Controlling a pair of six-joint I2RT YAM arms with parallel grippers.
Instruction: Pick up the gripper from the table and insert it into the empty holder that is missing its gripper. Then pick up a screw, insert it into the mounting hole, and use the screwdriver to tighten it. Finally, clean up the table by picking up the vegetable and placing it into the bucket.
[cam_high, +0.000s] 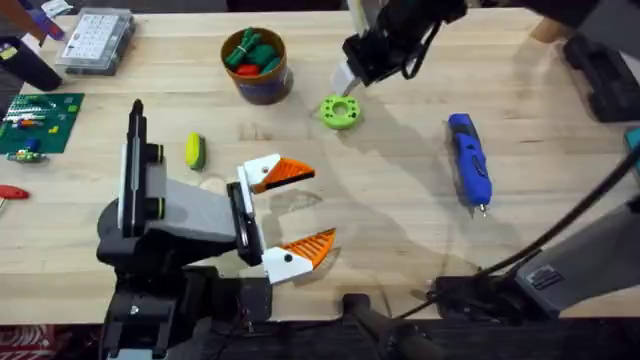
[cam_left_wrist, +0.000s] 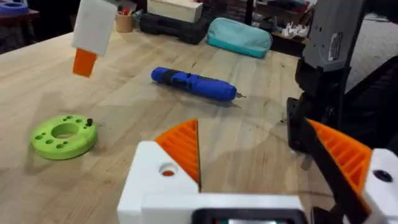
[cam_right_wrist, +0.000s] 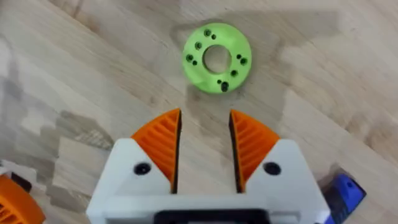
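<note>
Screwdriver (cam_high: 469, 160) right of right end effector (cam_high: 344, 86)

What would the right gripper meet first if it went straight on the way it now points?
Most likely the lime-green plastic ring with small holes: it lies just ahead of the right gripper, roughly in line with the gap between the parted orange pads. How far above the wooden table the gripper hangs is unclear.

Your left gripper (cam_high: 300, 210) and right gripper (cam_right_wrist: 205, 146) had white fingers, orange ribbed pads, dark screws; arms black, cabled.
</note>
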